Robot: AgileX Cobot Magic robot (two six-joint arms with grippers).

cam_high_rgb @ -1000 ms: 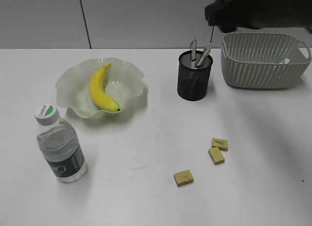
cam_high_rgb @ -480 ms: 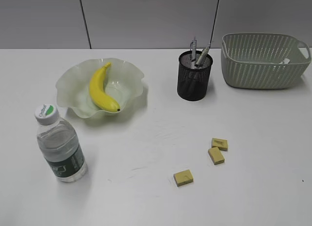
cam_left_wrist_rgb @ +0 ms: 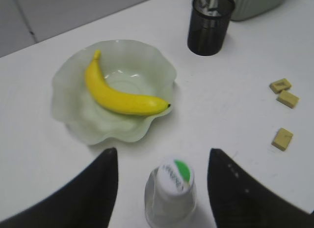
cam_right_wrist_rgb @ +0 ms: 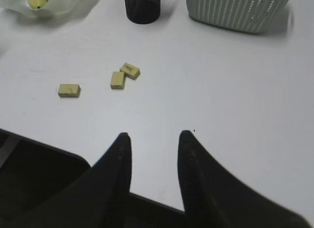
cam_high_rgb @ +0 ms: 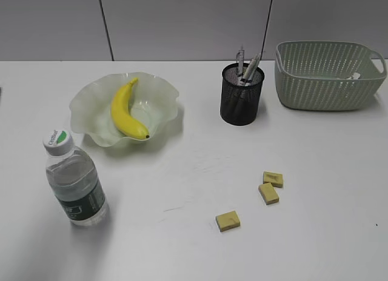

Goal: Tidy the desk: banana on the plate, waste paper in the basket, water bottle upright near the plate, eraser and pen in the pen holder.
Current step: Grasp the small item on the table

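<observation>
The plate (cam_high_rgb: 91,111) sits on the white desk (cam_high_rgb: 182,172) with the banana (cam_high_rgb: 125,109) lying across its hollow. The black pen holder (cam_high_rgb: 241,94) stands right of it with pens (cam_high_rgb: 248,68) leaning out of the top. At the far right, the green basket (cam_high_rgb: 327,75) holds the waste paper (cam_high_rgb: 354,76), a white scrap showing just above the rim near its right end. The water bottle (cam_high_rgb: 74,181) stands upright, cap on, near the plate's front. Three yellowish erasers (cam_high_rgb: 270,194) lie loose on the desk, two touching, one apart to their left.

The left claw (cam_left_wrist_rgb: 162,181) hangs off to the side, short of the bottle, fingers spread wide, touching nothing. The right claw (cam_right_wrist_rgb: 154,159) hovers over bare desk near the front edge, fingers partly spread with a clear gap, holding nothing; the erasers lie well ahead of it.
</observation>
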